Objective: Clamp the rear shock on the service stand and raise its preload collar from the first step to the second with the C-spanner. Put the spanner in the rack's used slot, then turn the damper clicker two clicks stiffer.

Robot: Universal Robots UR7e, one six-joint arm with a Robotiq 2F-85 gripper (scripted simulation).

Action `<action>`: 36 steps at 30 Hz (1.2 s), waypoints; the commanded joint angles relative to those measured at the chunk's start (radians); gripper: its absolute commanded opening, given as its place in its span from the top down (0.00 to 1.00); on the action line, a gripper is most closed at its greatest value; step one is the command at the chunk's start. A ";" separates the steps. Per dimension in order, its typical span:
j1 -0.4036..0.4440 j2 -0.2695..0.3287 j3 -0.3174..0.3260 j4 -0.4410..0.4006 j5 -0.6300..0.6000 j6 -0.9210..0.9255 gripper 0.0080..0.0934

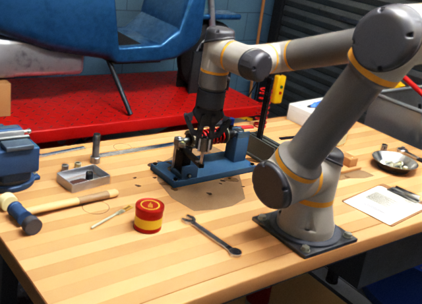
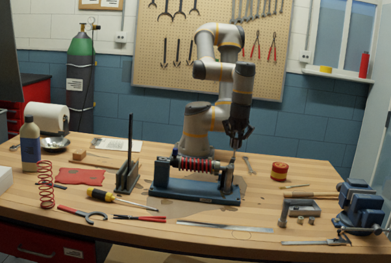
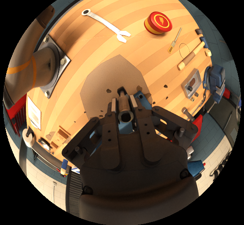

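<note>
The rear shock (image 2: 195, 164) with its red spring lies across the blue service stand (image 2: 194, 190); my fingers hide part of it from the side camera. The stand's upright clamp lever (image 3: 124, 108) rises at the end nearest the vise, and my gripper (image 3: 124, 105) is closed around its handle from above. The gripper (image 1: 203, 147) stands over that end of the stand (image 1: 201, 166). The C-spanner (image 2: 85, 214), with a red handle, lies on the bench's front edge. The spanner rack (image 2: 127, 174) stands beside the stand's other end.
A pegboard of tools hangs behind the bench. A red and yellow tin (image 1: 148, 215), a combination wrench (image 1: 212, 236), a mallet (image 1: 51, 207) and a metal tray (image 1: 83, 177) lie around the stand. A blue vise (image 1: 15, 158) sits at one end. My arm's base (image 1: 303, 226) is bolted nearby.
</note>
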 commanded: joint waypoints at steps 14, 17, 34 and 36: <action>0.000 0.000 0.000 -0.001 0.000 0.000 1.00; 0.001 0.001 0.000 -0.001 0.000 0.001 1.00; 0.014 0.011 -0.005 -0.006 0.000 0.014 1.00; 0.017 0.013 -0.007 -0.007 0.000 0.017 1.00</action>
